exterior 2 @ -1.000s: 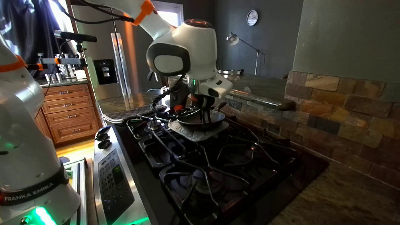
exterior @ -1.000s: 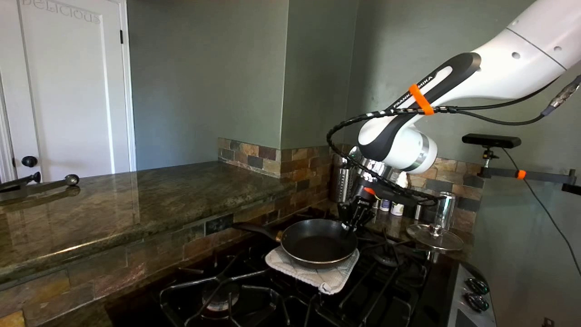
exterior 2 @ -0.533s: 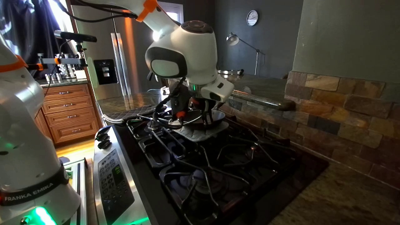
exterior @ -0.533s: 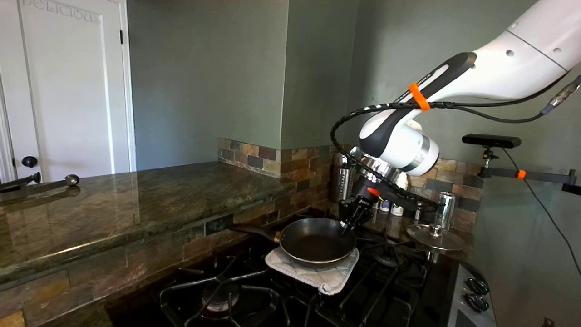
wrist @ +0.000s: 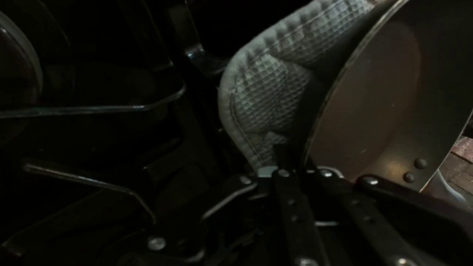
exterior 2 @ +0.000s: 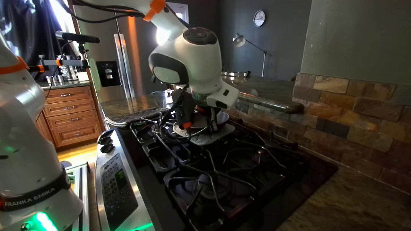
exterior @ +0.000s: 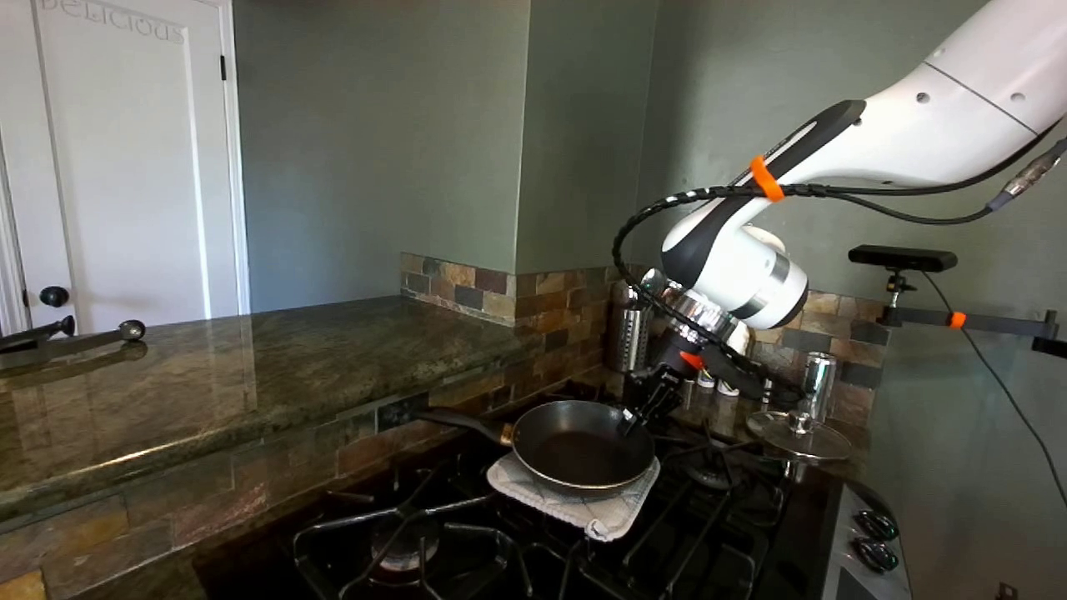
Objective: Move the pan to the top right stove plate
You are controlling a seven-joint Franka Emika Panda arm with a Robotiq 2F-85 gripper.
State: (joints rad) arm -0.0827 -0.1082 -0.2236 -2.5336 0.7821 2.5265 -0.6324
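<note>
The pan [exterior: 579, 450], round and black with a dark handle [exterior: 458, 419], sits over the white quilted pot holder [exterior: 575, 517] on the stove. It looks slightly tilted. I cannot tell whether its base fully touches the cloth. My gripper [exterior: 631, 419] is at the pan's rim, opposite the handle. In the wrist view my gripper [wrist: 297, 164] is nearly closed, with the rim of the pan [wrist: 369, 103] between its fingers, one inside and one outside. The wall-side burner with a dark grate [exterior 2: 259, 155] shows in an exterior view, nearer that camera than the pan.
A glass lid [exterior: 798, 433], a steel canister [exterior: 819, 385] and small bottles stand behind the stove. A raised stone counter [exterior: 317, 367] and tiled wall run close along the handle side. Control knobs [exterior: 875, 537] line the stove's front. A cable loop hangs beside the gripper [exterior 2: 214, 127].
My wrist has tilted further, and the cable loop has sunk towards the stove. The pan has shifted and tipped slightly with the gripper, its handle end moving a little left in an exterior view.
</note>
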